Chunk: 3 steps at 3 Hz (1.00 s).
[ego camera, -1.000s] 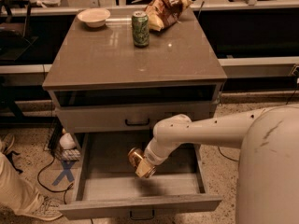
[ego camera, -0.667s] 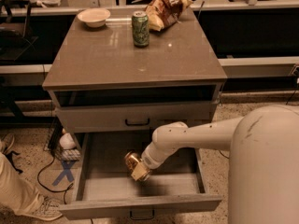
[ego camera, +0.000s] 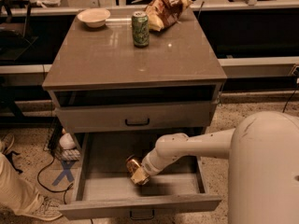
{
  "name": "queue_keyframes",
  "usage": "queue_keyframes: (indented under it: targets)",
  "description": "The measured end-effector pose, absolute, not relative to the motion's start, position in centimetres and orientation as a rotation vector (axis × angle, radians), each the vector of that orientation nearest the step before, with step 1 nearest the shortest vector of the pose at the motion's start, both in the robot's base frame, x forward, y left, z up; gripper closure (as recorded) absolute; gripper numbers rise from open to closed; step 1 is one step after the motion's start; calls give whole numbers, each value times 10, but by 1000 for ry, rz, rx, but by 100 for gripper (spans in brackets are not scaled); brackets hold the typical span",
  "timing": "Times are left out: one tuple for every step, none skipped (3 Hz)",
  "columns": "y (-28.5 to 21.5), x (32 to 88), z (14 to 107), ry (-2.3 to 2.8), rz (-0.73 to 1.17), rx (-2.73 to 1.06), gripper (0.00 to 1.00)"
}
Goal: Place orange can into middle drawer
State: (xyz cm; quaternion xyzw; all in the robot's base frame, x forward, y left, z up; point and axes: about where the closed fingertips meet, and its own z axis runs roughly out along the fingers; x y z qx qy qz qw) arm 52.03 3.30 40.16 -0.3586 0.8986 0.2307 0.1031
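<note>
White arm (ego camera: 187, 148), jaws inside grey drawer (ego camera: 140, 207), orange can (ego camera: 134, 167)

The setting looks like a robot test space inside an office or lab break area, not a home. The gripper (ego camera: 140, 172) sits low in the open middle drawer (ego camera: 140, 203) of a grey cabinet (ego camera: 93, 64), letting go of the orange can (ego camera: 134, 165). Left of the gripper, a blue tape cross (ego camera: 64, 174) marks the speckled floor (ego camera: 229, 120) and a loose cable (ego camera: 41, 174) trails beside it. Further left is a bystander's trouser leg (ego camera: 16, 195) and shoe (ego camera: 44, 208). Far above and behind the gripper, snack items stand on the cabinet top: a bowl (ego camera: 94, 17), a green can (ego camera: 140, 28) and a chip bag (ego camera: 166, 8). Long dark-fronted counters (ego camera: 252, 31) run behind them.
</note>
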Motion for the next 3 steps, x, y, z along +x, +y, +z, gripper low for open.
queue_keyframes:
  targets:
    - [29, 520, 393, 2659, 695, -1028, 12]
    - [17, 521, 387, 2686, 673, -1001, 0]
    - [-7, 530, 398, 2678, 682, -967, 0]
